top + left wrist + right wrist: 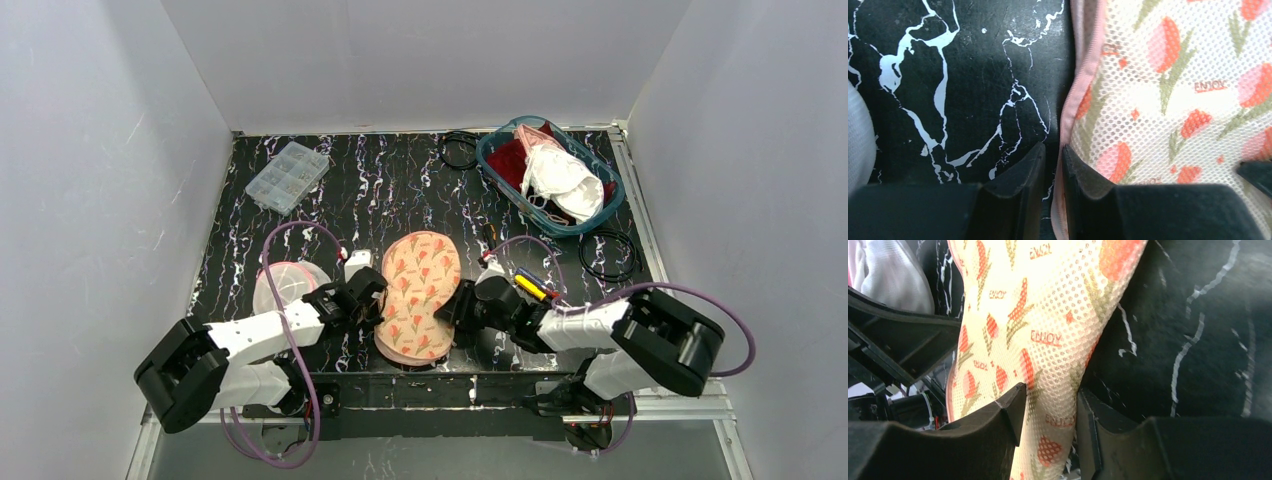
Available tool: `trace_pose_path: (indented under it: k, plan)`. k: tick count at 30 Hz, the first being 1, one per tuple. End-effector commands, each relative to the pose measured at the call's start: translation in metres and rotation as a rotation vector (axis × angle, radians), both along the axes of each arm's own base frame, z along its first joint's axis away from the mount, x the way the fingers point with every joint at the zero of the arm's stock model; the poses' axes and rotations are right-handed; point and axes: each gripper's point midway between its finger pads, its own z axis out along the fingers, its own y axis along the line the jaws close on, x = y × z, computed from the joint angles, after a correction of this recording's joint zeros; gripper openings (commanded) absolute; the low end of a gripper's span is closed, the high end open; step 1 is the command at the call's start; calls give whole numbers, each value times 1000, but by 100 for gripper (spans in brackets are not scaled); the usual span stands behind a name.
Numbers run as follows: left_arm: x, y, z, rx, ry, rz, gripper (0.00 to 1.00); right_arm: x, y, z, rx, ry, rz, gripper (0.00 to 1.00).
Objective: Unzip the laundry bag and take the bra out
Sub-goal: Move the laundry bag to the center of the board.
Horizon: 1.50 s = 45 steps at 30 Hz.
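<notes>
The laundry bag (pixel 420 290) is a cream mesh pouch with red tulips and a pink zipper edge, lying flat at the table's near middle. My left gripper (pixel 375 300) is at its left rim. In the left wrist view its jaws (pixel 1054 147) are nearly together, with the pink zipper tape (pixel 1083 75) running between them. My right gripper (pixel 462 305) is at the bag's right side. In the right wrist view its jaws (pixel 1050 395) pinch a raised fold of the mesh (pixel 1038 315). The bra is hidden.
A teal basket (pixel 610 200) of white and red garments sits at the back right. A clear organizer box (pixel 287 176) is at the back left. Black cable loops (pixel 610 255) lie right, tools (pixel 533 287) near my right arm, a white mesh item (pixel 285 285) under my left arm.
</notes>
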Motion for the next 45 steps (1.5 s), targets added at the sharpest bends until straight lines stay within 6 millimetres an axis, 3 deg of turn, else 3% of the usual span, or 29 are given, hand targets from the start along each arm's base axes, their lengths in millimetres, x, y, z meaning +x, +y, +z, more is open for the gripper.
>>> trace_pose_path:
  k: [1,5,10,13,19,22,27,29,31,34,35,39,41,45]
  plan:
    - [-22,8,-20,10,88,-24,18,3,13,-11,-47,12,15,49]
    - [-24,6,-19,-7,89,-33,17,4,21,-18,-69,13,36,39]
    - [-24,9,-11,-14,76,-20,19,8,18,-20,-150,-29,74,13]
    - [-23,15,5,-11,52,10,26,15,15,-11,-246,-99,134,1]
    - [-21,29,48,-23,-28,49,54,50,4,10,-527,-278,378,1]
    - [-19,33,65,-29,-62,49,63,66,8,19,-675,-354,583,1]
    - [-19,41,85,-21,-99,59,70,101,12,-1,-922,-404,775,4]
    - [-20,43,92,-26,-104,58,70,116,25,-7,-948,-409,822,6]
    - [-23,45,94,-29,-101,61,70,130,31,-12,-985,-422,856,11]
    - [-29,52,93,-36,-99,72,70,161,31,-10,-1016,-423,798,42]
    - [-30,53,92,-38,-100,77,70,171,33,-3,-1009,-429,760,54]
    - [-33,58,94,-48,-112,87,71,186,40,44,-937,-490,575,84]
    - [-32,59,97,-54,-121,89,71,185,35,73,-875,-512,442,92]
    - [-29,56,101,-65,-134,91,71,155,13,98,-675,-439,189,96]
